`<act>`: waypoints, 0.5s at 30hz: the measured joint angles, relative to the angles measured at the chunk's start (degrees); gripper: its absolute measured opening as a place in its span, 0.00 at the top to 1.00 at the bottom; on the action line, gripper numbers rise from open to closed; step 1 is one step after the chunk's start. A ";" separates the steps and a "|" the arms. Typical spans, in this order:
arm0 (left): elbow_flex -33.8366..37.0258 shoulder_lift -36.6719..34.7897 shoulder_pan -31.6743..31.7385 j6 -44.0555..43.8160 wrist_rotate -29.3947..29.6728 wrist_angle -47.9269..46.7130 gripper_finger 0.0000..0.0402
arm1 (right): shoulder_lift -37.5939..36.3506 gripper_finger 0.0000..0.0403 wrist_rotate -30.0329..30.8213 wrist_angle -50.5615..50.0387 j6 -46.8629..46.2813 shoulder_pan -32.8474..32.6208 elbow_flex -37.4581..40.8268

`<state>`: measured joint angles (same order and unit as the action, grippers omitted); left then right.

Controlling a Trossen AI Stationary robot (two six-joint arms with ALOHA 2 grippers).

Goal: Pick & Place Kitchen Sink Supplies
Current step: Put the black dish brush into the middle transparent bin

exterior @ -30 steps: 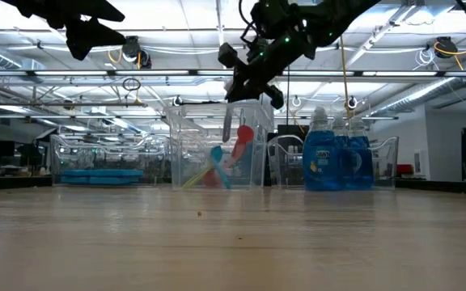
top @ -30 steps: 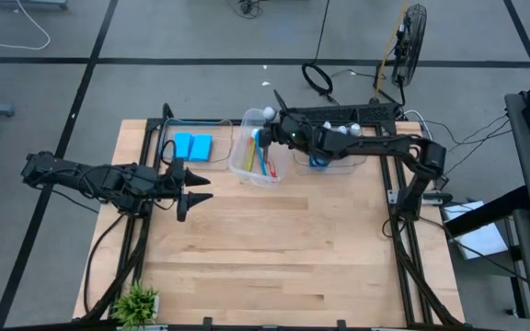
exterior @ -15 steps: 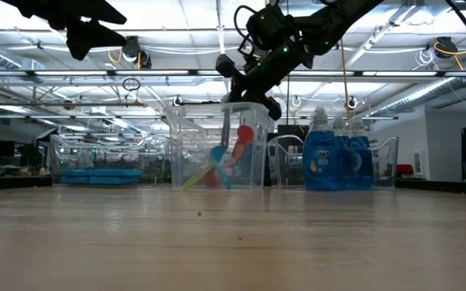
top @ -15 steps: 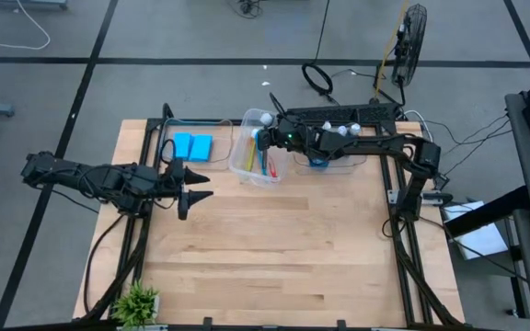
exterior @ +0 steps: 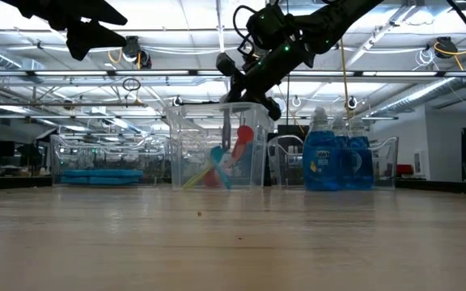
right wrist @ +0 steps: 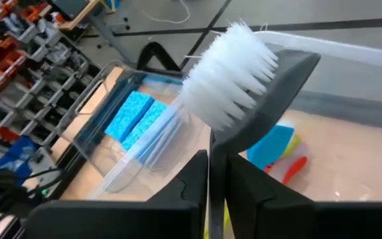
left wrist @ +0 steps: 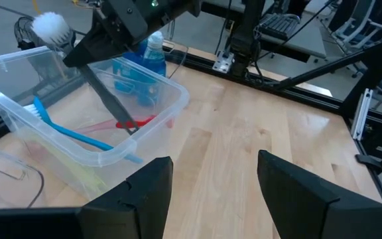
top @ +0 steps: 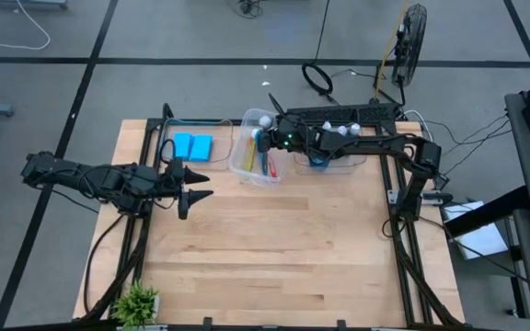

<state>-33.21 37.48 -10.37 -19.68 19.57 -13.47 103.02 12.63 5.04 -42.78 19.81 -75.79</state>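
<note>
High view: right gripper (top: 263, 140) sat over the clear bin (top: 243, 169), left gripper (top: 194, 188) idle, fingers apart. Left wrist view: grey-handled brush (left wrist: 105, 93) clamped, handle angled into bin. Best to lower until handle clears the rim, then release.

White-bristled grey brush (right wrist: 227, 76): upright, clamped in right gripper (top: 267, 140) over the bin. Red, yellow, blue brushes (left wrist: 78, 136) lie inside it. Blue sponges (top: 192, 146), blue bottles (exterior: 334, 158): separate bins.

sponges (top: 192, 146): bright blue | bottles (exterior: 334, 160): blue | brush head (right wrist: 229, 73): white | plant (top: 137, 301): green
</note>
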 joint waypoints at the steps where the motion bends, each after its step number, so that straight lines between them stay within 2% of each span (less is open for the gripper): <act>1: 0.00 0.00 0.00 -0.02 0.00 0.00 0.44 | 0.00 0.90 -0.95 0.00 -0.02 0.00 0.00; 15: 0.00 0.01 0.00 -0.07 0.00 0.00 0.44 | 0.00 0.86 -2.44 -0.15 -0.03 -0.02 0.02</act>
<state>-33.21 37.48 -10.37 -19.75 19.57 -13.47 103.02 10.19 4.89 -42.82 19.79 -75.77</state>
